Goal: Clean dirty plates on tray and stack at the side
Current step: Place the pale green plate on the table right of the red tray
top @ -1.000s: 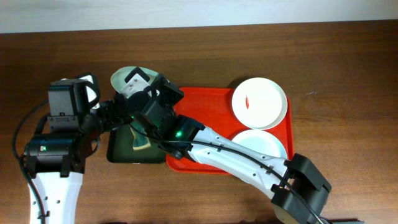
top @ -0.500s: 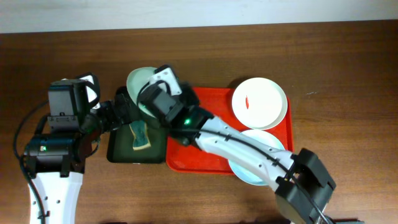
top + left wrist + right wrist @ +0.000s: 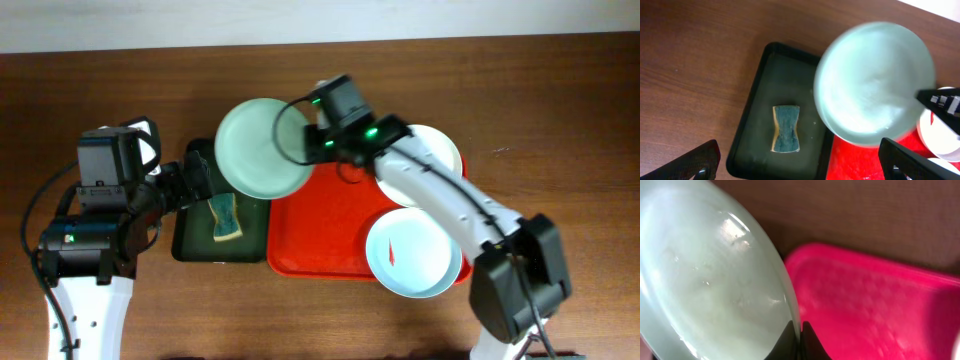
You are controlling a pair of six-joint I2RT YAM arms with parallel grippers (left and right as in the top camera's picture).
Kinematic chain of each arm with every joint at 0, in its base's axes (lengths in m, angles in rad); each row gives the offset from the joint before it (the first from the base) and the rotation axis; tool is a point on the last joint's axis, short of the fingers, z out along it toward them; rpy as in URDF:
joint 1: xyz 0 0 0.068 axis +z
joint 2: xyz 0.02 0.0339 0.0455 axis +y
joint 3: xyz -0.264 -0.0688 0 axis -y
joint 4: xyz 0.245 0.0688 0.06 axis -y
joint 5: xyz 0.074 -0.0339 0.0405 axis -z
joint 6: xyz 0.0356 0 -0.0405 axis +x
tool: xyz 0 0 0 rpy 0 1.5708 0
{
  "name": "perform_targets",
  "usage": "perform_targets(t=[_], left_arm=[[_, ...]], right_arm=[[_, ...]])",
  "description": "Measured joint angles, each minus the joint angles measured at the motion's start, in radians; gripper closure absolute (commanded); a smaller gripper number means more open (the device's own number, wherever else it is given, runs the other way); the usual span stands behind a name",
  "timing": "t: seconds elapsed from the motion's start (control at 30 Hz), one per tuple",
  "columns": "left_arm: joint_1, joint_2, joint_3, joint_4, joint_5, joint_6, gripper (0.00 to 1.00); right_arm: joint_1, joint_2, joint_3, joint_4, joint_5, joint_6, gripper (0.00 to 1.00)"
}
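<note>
At red tray (image 3: 320, 235) edge, R gripper (image 3: 304, 142) pinched shut on mint plate (image 3: 260, 150) rim; plate extends toward L gripper (image 3: 799, 161), wide open, empty, near sponge (image 3: 785, 128)

no readable text, labels or numbers visible

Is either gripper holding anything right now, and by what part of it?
The right gripper pinches the mint green plate by its rim. The left gripper is open and holds nothing.
</note>
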Motion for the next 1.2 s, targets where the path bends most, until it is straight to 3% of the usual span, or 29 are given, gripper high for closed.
perform_targets(t=[0.3,0.57,0.73,0.93,1.2], left_arm=[[0.000,0.000,0.000,0.002,0.000,0.000,0.01],[0.000,0.000,0.000,0.002,0.000,-0.003,0.01],[0.000,0.000,0.000,0.002,-0.002,-0.003,0.01],[0.000,0.000,0.000,0.002,-0.003,-0.003,0.01],[0.000,0.000,0.000,0.002,-0.003,-0.003,0.01]], right_arm=[[-0.470,-0.056,0.002,-0.372,-0.353,0.012,0.96],[-0.846,-0.056,0.003,-0.603,-0.391,-0.160,0.96],[-1.074,-0.056,0.003,-0.690,-0.307,-0.193,0.96],[-1.220,-0.062,-0.094,-0.609,-0.158,-0.119,0.96],[-1.231,-0.066,-0.356,-0.341,-0.084,-0.003,0.96]])
